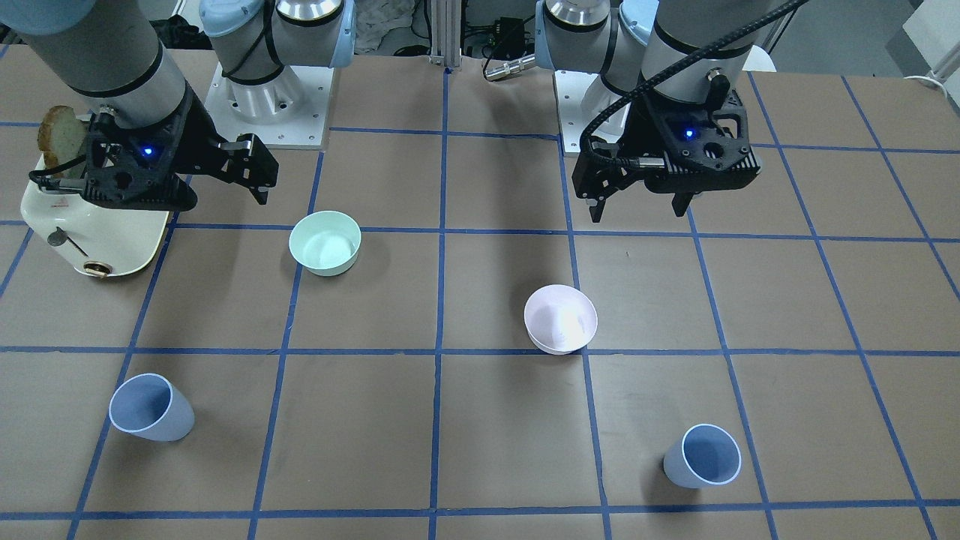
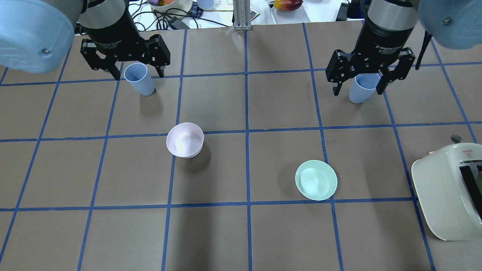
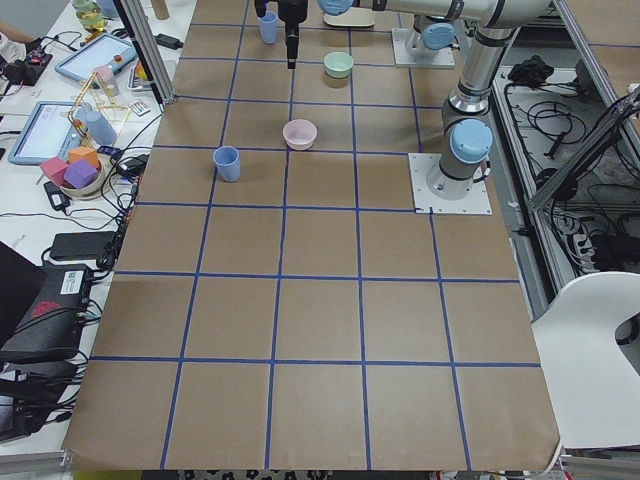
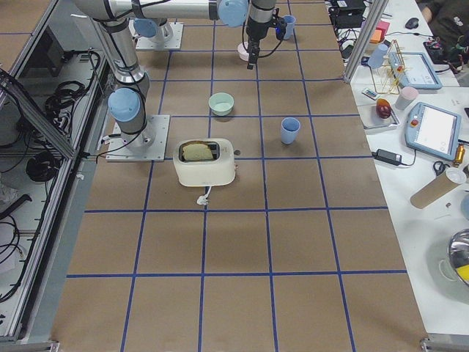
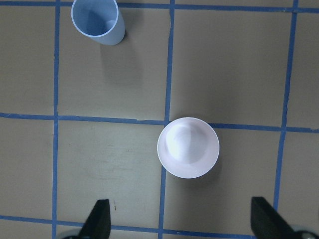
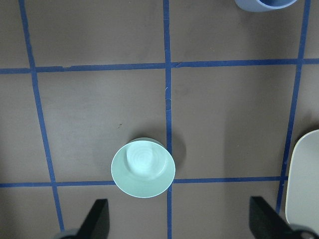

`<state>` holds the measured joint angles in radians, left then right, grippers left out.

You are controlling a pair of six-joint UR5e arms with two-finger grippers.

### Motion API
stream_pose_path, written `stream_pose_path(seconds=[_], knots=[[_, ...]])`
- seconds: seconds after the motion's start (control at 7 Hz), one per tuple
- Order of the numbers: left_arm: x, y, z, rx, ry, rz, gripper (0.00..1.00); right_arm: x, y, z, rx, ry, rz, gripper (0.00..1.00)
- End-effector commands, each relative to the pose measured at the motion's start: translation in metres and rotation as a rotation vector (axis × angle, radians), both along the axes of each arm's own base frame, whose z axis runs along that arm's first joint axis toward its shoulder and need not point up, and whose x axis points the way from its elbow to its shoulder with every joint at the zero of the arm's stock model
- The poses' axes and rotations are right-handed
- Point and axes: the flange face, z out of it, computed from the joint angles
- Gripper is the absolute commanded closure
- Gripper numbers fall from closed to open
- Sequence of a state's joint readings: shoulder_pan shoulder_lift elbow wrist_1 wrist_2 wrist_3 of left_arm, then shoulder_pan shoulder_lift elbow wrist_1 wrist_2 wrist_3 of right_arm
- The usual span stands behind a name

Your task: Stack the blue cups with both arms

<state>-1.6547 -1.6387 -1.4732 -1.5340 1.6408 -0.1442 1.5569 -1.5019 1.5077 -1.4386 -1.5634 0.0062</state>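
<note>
Left hand (image 1: 640,212) and right hand (image 6: 180,221) hang wide open, empty. An off-centre grasp could topple either tapered periwinkle-blue plastic cup (image 1: 703,455) or its twin (image 1: 152,407), both near the desk's far edge.

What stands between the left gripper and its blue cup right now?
The pink bowl sits below and just ahead of the open left gripper, close beside the straight line to the blue cup rather than squarely on it. The gripper hangs above it, so a high approach probably clears it. Nothing else visible intervenes.
</note>
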Motion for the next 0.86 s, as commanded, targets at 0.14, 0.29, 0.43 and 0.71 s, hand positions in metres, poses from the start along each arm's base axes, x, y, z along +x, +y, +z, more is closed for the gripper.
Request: stream_pose_path(seconds=[0.14,0.29,0.43,0.71], knots=[[0.000,-0.002,0.001,-0.002,0.001,0.001,0.00,0.001,0.000,0.000,-0.001,0.000,0.003,0.00],[0.001,-0.001,0.007,-0.013,0.001,0.003,0.00,0.001,-0.001,-0.001,-0.003,0.000,0.003,0.00],[0.002,-0.011,-0.002,-0.002,0.003,0.006,0.00,0.001,-0.001,-0.001,-0.003,0.000,0.003,0.00],[0.016,-0.077,-0.056,0.019,-0.014,-0.018,0.00,-0.001,-0.001,-0.002,-0.001,0.000,0.000,0.00]])
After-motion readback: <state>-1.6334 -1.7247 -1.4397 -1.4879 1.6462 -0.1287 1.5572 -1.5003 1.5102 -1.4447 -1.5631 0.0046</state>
